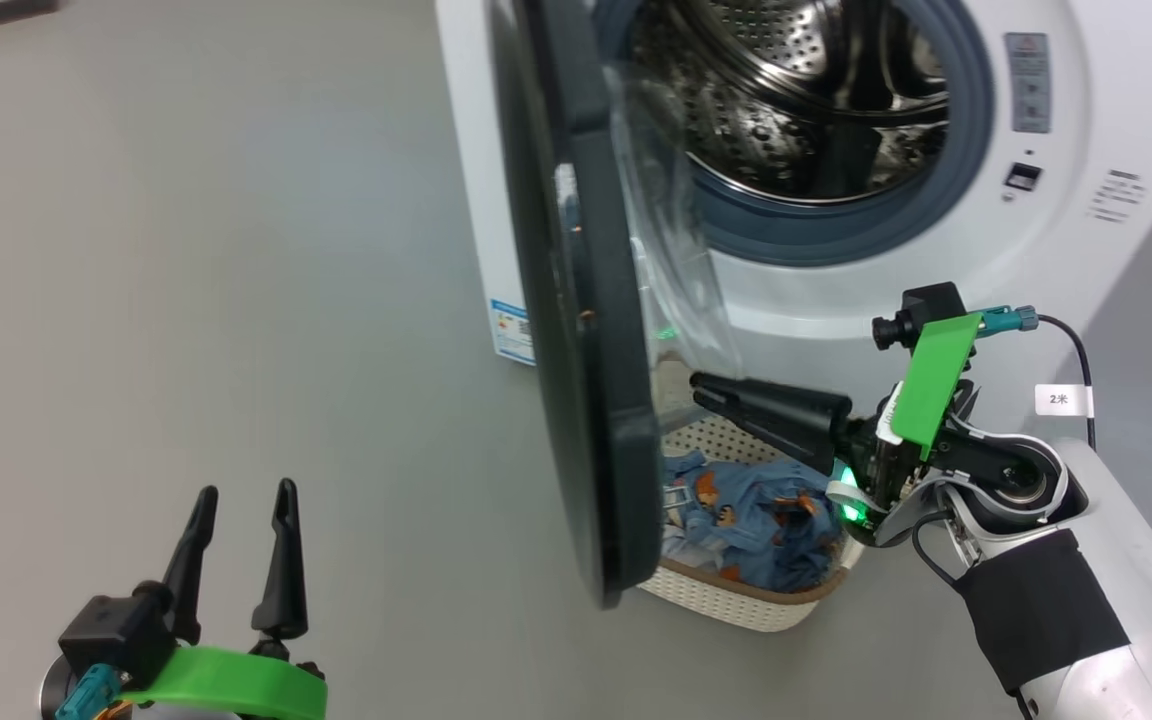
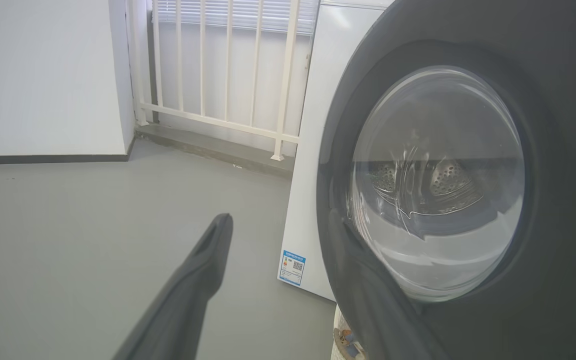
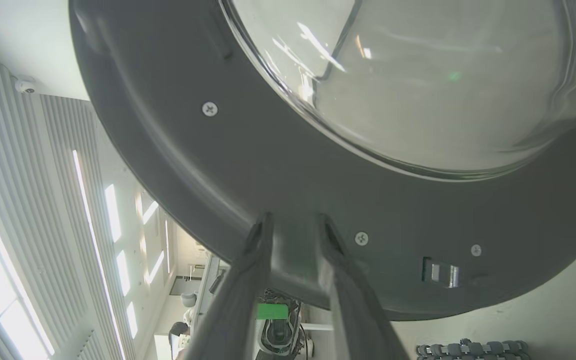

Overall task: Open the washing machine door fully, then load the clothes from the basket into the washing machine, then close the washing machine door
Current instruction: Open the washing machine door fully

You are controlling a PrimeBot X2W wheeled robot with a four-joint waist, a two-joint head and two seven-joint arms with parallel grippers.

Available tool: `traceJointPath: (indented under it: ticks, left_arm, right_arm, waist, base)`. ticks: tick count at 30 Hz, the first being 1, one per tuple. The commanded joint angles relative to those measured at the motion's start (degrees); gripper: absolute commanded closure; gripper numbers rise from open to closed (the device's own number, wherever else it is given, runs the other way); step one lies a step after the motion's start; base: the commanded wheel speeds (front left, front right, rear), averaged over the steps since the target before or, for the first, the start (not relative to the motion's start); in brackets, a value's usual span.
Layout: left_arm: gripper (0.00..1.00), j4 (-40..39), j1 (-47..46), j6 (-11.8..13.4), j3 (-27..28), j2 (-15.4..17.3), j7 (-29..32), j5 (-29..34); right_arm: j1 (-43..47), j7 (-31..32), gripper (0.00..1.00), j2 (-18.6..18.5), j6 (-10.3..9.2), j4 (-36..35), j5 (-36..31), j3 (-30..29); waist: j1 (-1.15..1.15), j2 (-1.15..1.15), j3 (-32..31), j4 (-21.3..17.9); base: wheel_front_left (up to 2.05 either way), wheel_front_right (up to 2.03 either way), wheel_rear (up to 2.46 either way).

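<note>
The washing machine [image 1: 836, 290] stands at the upper right, its steel drum [image 1: 796, 90] exposed. The washing machine door [image 1: 576, 300] hangs partly swung out, edge-on to the head view, black rim toward me. Beneath it sits the basket [image 1: 736, 600], and the blue printed clothes [image 1: 756, 520] lie inside. My right gripper [image 1: 696, 390] hovers over the basket, pointing at the door's inner face. In the right wrist view the right gripper [image 3: 293, 222] stands narrowly open, empty, just short of the door's inner rim [image 3: 268, 165]. My left gripper [image 1: 247, 490] is wide open at the lower left, facing the door's outer glass [image 2: 438, 180].
Grey floor spreads left of the machine. A blue label sticker [image 1: 511, 330] marks the machine's side. A white railing [image 2: 218, 75] and a white wall [image 2: 43, 75] lie beyond. A person [image 3: 178, 335] stands far off in the right wrist view.
</note>
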Motion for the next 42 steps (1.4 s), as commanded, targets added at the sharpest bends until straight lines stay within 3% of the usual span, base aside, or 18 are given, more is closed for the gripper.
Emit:
traceJointPath:
  ticks: [1,9,15,22,28,34,42]
  left_arm:
    - [0.0,-1.2,-1.1,-0.1,1.7,1.4,-0.4,-0.1]
    - [0.0,-1.6,-0.8,-0.1,1.6,1.6,-0.4,-0.1]
    - [0.0,-1.7,-1.0,-0.1,1.4,1.9,-0.4,-0.5]
    - [0.0,-2.3,-1.2,-0.1,1.9,2.6,-0.4,-0.6]
    - [0.0,-2.7,-0.8,-0.1,2.6,3.0,-0.4,-0.7]
    - [0.0,-3.3,0.3,-0.1,3.2,3.2,-0.4,-0.6]
    - [0.0,-4.1,1.6,-0.1,4.2,2.8,-0.4,-0.5]
  right_arm:
    - [-0.1,-0.6,0.0,0.1,0.34,-2.2,-0.6,-0.1]
    - [1.1,-2.6,0.0,-0.6,0.34,-6.0,-2.2,-0.8]
    - [3.7,-10.4,0.0,-2.8,0.34,-13.3,-9.1,0.8]
    - [6.6,-26.2,0.0,-7.7,0.34,-22.7,-17.9,5.6]
    - [9.3,-40.9,0.0,-13.1,0.34,-26.3,-22.0,11.7]
    - [11.8,-53.4,0.0,-19.0,0.34,-25.9,-26.0,16.9]
    - [14.5,-64.1,0.0,-21.8,0.34,-22.3,-32.5,18.7]
  waist:
    - [0.0,0.0,-0.3,-2.3]
    - [0.0,0.0,-0.6,-6.9]
    - [0.0,0.0,-0.7,-11.0]
    - [0.0,0.0,-0.4,-15.2]
    - [0.0,0.0,-0.7,-17.7]
    - [0.0,0.0,-1.2,-19.3]
    - [0.0,0.0,-1.5,-21.7]
  base:
    - [0.0,0.0,0.0]
    - [0.0,0.0,0.0]
    - [0.0,0.0,0.0]
    - [0.0,0.0,0.0]
    - [0.0,0.0,0.0]
    - [0.0,0.0,0.0]
    - [0.0,0.0,0.0]
